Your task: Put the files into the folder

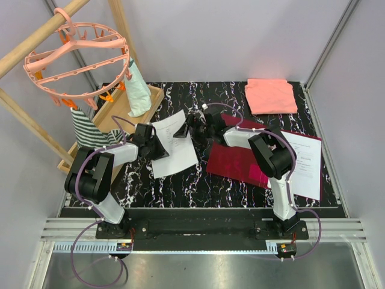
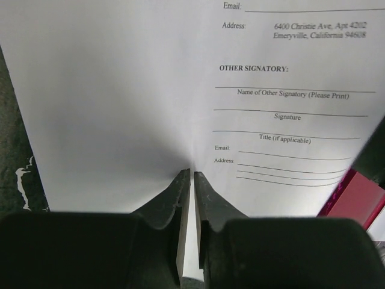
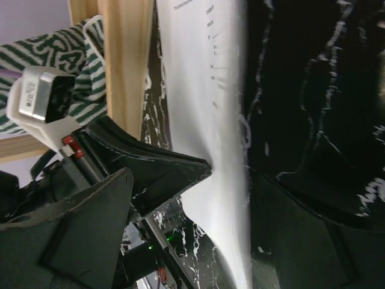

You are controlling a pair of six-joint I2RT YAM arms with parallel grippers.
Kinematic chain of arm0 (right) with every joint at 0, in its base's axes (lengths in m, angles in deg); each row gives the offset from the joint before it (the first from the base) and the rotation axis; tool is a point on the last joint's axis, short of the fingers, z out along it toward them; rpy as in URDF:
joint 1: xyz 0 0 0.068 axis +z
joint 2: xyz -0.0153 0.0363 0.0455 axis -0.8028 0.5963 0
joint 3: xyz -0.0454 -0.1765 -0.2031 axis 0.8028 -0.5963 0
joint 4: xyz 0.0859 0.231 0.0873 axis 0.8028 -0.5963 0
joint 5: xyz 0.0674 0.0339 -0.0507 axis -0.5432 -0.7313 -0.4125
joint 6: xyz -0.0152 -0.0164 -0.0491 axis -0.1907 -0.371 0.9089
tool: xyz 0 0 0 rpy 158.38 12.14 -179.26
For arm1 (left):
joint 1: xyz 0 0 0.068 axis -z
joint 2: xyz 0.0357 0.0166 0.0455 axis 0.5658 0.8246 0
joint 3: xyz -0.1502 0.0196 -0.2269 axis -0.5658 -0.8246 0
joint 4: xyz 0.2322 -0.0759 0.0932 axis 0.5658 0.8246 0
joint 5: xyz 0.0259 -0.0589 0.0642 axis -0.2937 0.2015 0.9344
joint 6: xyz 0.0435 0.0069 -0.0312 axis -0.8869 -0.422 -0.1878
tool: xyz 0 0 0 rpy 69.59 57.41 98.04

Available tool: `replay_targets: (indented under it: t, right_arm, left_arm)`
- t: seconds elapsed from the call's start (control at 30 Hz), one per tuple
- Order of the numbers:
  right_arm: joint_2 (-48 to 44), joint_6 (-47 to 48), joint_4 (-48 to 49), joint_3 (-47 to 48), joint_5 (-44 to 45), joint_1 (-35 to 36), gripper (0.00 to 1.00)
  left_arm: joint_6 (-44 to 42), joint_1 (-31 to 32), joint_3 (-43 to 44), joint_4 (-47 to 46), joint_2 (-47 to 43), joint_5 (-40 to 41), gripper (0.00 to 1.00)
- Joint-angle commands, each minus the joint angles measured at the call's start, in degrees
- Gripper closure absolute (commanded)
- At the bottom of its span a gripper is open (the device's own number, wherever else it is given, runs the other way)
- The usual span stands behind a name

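- Left gripper [image 2: 191, 174]: fingers shut, tips resting on face of one sheet [image 1: 175, 158], just L of folder [image 1: 233, 161].
- Right gripper [image 1: 187, 130]: fingers wide, appears to straddle sheet's folder-side edge; contact unclear.
- Narrow tabletop [image 1: 198, 180] strip between sheet and folder.
- Other files [image 1: 305, 164] against folder's R side.

Overhead looks down; wrist cameras closely share the files [image 2: 120, 90]
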State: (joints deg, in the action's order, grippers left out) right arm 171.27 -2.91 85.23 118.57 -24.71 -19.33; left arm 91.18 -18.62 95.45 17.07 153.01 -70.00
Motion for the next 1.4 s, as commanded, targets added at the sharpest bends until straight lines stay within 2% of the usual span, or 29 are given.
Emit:
replay_targets:
  t: [0.0,0.07,0.17,0.3,0.4,0.43,0.5,0.53,0.57,0.67,0.7,0.73,0.77,0.8,0.87,1.0,1.03,1.23,1.37]
  right_arm:
    - [0.8,4.3,3.0,4.0,-2.1,0.5,0.08]
    - [1.6,7.5,0.9,5.9,-2.6,0.3,0.11]
    - [1.9,10.2,-2.2,7.2,-3.0,0.1,0.28]
    - [0.7,13.6,-6.8,8.7,-1.8,0.1,0.44]
    - [2.0,15.9,-10.3,11.6,-2.7,0.1,0.63]
    - [2.4,16.7,-10.8,12.4,-2.9,0.1,0.74]
    - [3.5,16.9,-12.3,14.4,-3.1,0.1,0.87]
    - [4.0,17.4,-12.7,15.3,-3.5,0.1,1.0]
    - [4.3,17.8,-14.7,16.7,-3.8,0.0,1.0]
    - [3.6,21.0,-19.9,19.3,-2.1,0.1,1.0]
    - [2.0,24.4,-22.6,20.1,1.1,0.1,1.0]
    - [0.8,26.3,-29.8,21.1,4.2,0.1,1.0]
    - [-0.7,28.1,-32.9,21.9,11.8,0.0,1.0]
    - [-4.4,29.6,-35.6,21.7,15.5,-0.1,1.0]
    - [-8.6,33.6,-41.4,19.8,24.2,-1.5,1.0]
    - [-21.3,37.3,-47.0,14.2,31.4,-7.0,1.0]
    - [-23.5,38.6,-48.6,12.9,32.7,-8.3,1.0]
    - [-39.1,42.0,-56.3,8.1,38.5,-17.9,1.0]
    - [-45.8,44.0,-60.4,8.8,39.3,-23.8,1.0]
  left_arm:
    - [-1.3,0.0,-1.1,2.6,-0.4,0.1,0.86]
    - [-1.9,-0.1,-0.9,2.9,-0.2,0.3,0.86]
    - [-2.0,-0.3,-0.9,3.2,-0.4,0.0,0.86]
    - [-3.8,-0.3,-0.5,4.1,-2.4,1.0,0.85]
    - [-5.8,-0.2,0.2,5.0,-5.6,1.7,0.75]
    - [-6.4,-0.3,0.3,5.4,-7.5,1.7,0.73]
    - [-7.2,-0.3,0.9,6.1,-9.3,1.5,0.65]
    - [-8.0,-0.2,1.2,6.9,-11.2,1.4,0.63]
    - [-8.5,-0.2,1.3,7.1,-12.2,1.0,0.57]
    - [-10.7,-0.2,2.6,8.5,-15.9,-0.4,0.5]
    - [-11.3,-0.2,3.0,8.5,-17.9,-0.9,0.47]
    - [-12.2,-0.2,3.2,8.5,-18.6,-2.1,0.45]
    - [-12.5,-0.2,3.5,8.5,-19.0,-2.7,0.42]
    - [-12.7,-0.2,4.4,8.4,-19.2,-3.6,0.38]
    - [-12.4,-0.1,5.4,7.5,-17.1,-8.7,0.36]
    - [-11.5,2.6,11.0,4.8,-4.5,-20.4,0.35]
    - [-10.9,5.1,12.5,4.6,-2.1,-23.1,0.35]
    - [-9.0,13.4,23.4,3.3,13.7,-27.1,0.35]
    - [-5.7,14.7,27.2,-0.5,20.6,-29.8,0.36]
